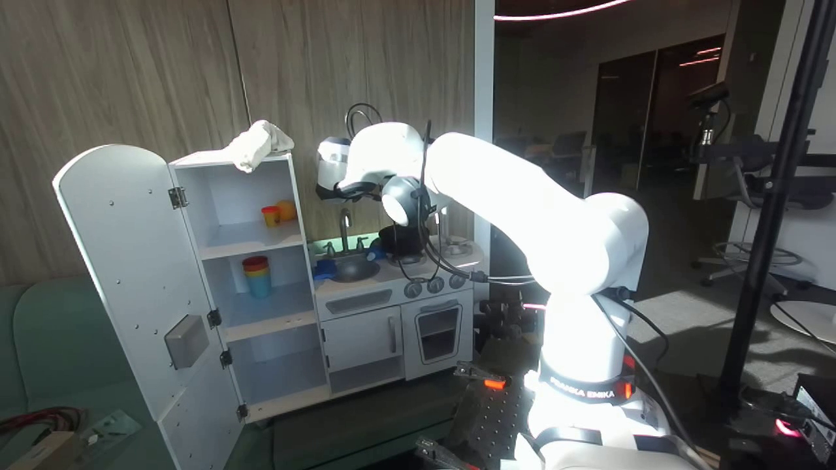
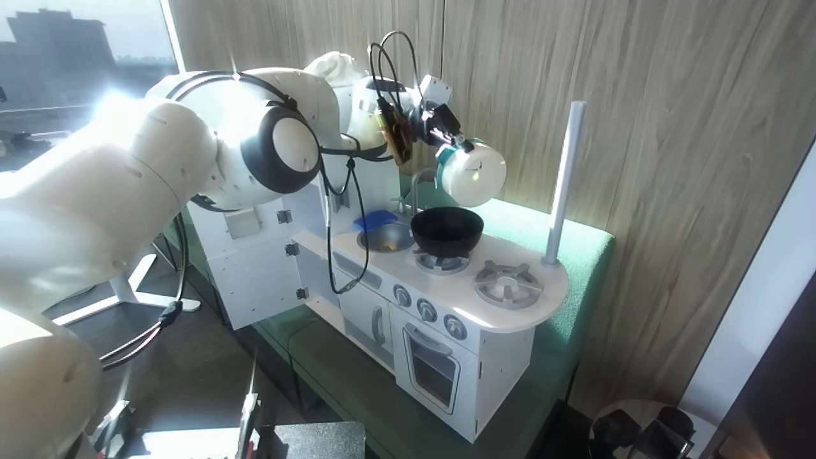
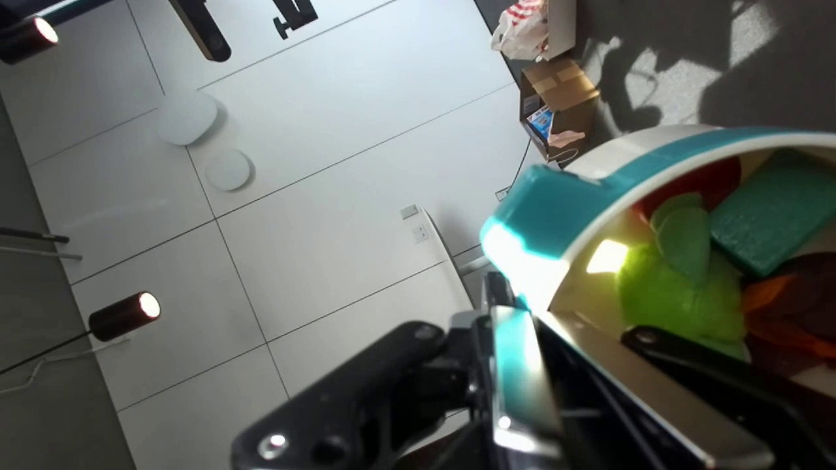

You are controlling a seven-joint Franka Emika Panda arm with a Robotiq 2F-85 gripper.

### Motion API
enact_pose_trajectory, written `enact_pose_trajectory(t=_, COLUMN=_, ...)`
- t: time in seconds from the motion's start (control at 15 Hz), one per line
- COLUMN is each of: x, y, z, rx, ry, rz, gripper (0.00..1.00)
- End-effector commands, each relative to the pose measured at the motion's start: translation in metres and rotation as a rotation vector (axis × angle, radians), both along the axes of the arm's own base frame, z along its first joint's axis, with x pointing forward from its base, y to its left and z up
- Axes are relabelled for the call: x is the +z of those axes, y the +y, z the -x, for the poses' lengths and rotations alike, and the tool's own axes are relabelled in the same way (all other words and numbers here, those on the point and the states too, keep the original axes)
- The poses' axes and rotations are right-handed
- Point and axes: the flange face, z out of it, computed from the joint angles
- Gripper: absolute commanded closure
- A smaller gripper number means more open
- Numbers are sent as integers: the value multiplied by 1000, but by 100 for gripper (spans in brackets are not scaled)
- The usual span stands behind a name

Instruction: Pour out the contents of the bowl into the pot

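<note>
With the brown wooden wall (image 2: 637, 76) behind, the black gripper (image 3: 537, 310) pinches the edge of the teal-and-white round bowl (image 2: 475, 178), tilted above the black round pot (image 2: 446, 234) on its grey burner (image 2: 442, 263), apparently so the coloured pieces (image 3: 682, 294) inside can slide down.
</note>
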Motion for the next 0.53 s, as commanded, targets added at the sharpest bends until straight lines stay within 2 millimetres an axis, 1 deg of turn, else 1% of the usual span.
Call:
enact_pose_trajectory(t=0.0, x=12, y=2, z=-9, rx=65, ry=-37, rz=2, gripper=99)
enact_pose_trajectory(t=0.13, x=18, y=6, z=-12, rx=86, ry=-118, rz=-57, gripper=99)
enact_pose_trajectory(t=0.2, x=17, y=8, z=-16, rx=99, ry=-136, rz=-63, gripper=99)
enact_pose_trajectory(t=0.33, x=9, y=8, z=-25, rx=143, ry=-144, rz=-38, gripper=99)
enact_pose_trajectory(t=0.47, x=-1, y=6, z=-38, rx=222, ry=-134, rz=10, gripper=99)
